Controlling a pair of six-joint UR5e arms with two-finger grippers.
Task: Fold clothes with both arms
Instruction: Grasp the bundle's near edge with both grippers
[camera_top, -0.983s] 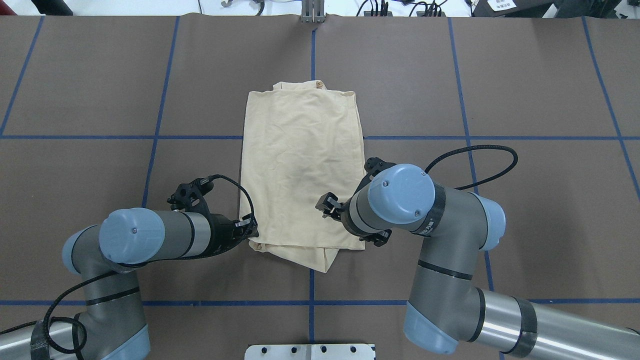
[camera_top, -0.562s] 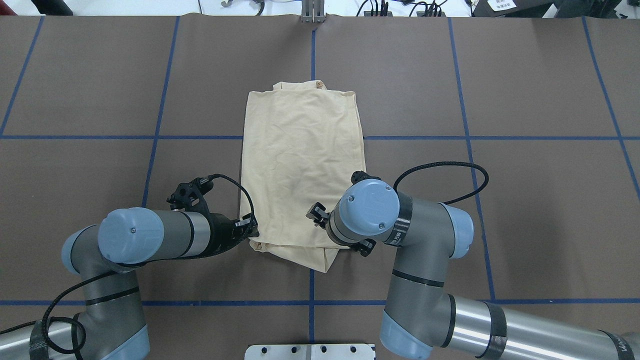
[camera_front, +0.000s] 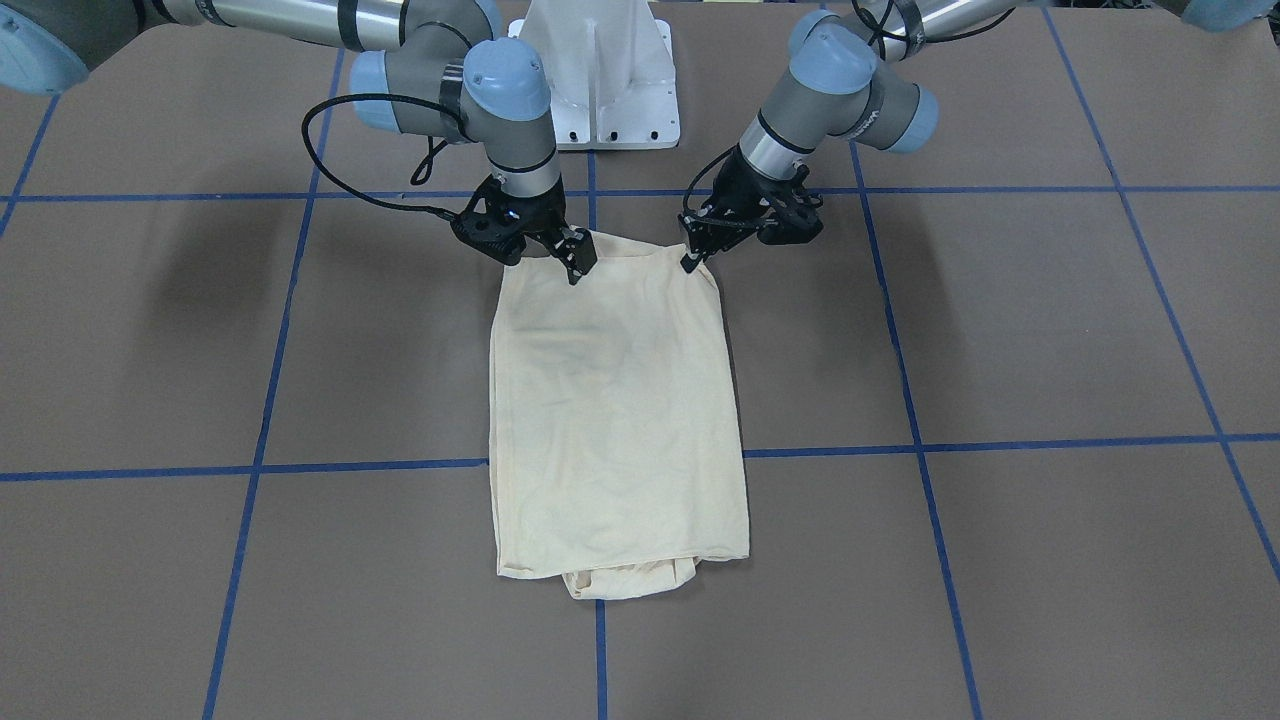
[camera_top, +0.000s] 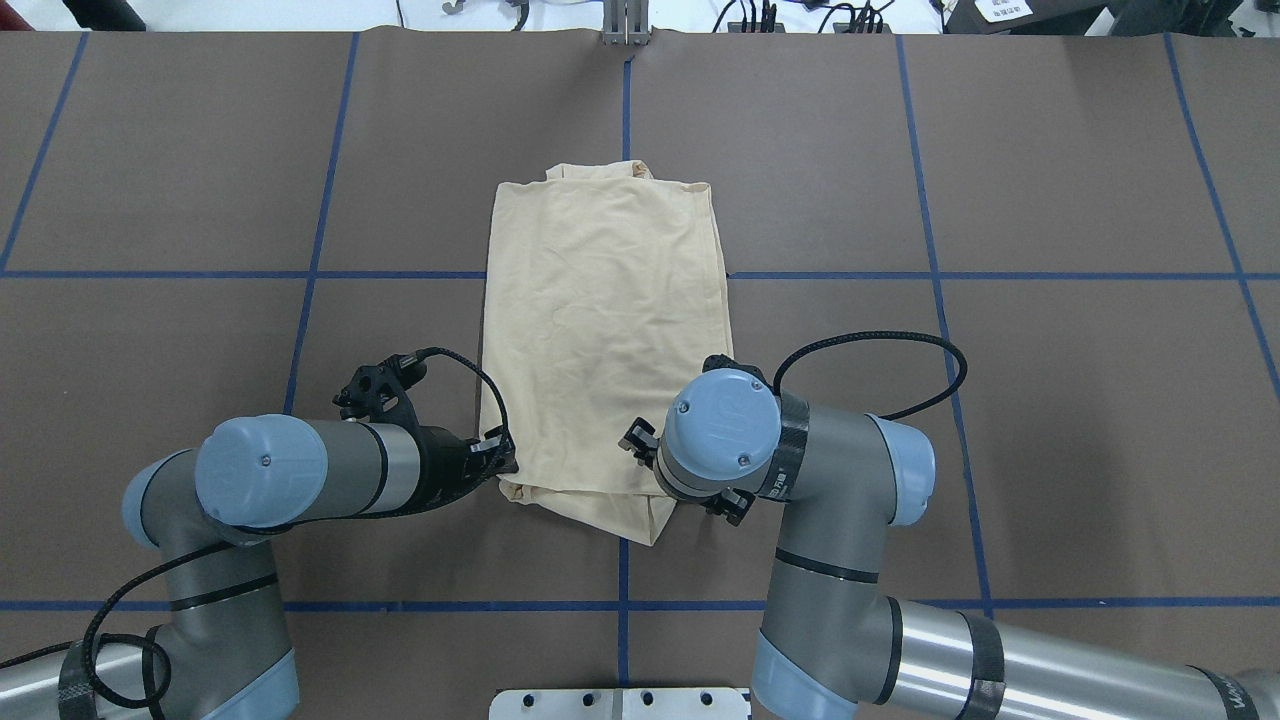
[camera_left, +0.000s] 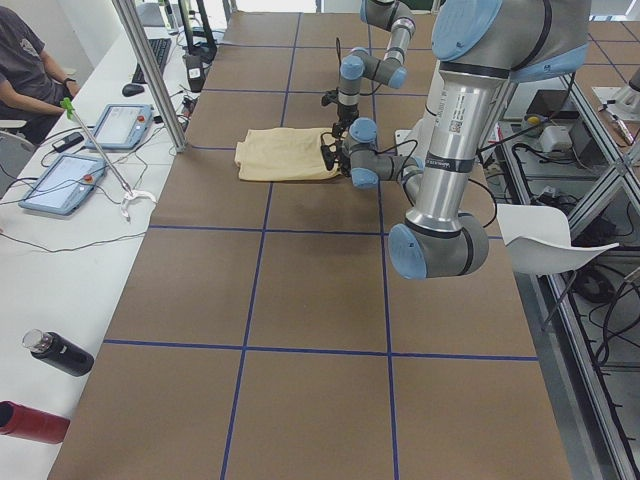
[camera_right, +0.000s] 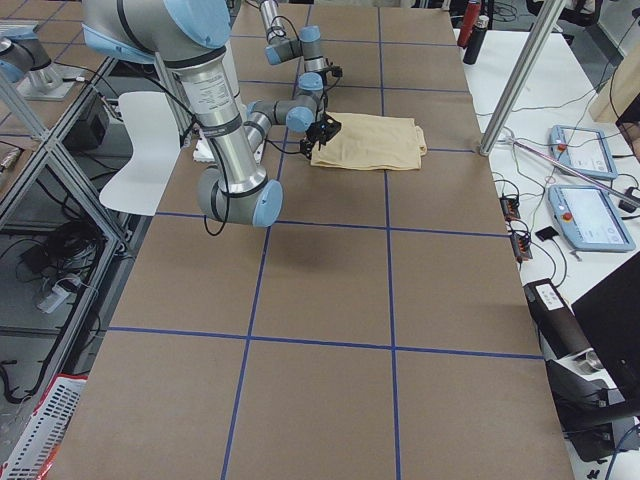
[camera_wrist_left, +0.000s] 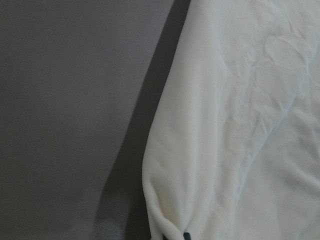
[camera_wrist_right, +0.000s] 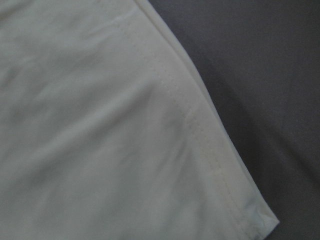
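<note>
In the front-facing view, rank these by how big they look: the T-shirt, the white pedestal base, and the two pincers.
1. T-shirt
2. white pedestal base
3. left pincer and right pincer: about alike, so unranked.

Soft matt cloth T-shirt (camera_top: 605, 330) (faintly creased).

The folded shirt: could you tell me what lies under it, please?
Tucked layers of the shirt peek out at both ends, on the brown table. Anything else beneath is hidden.
</note>
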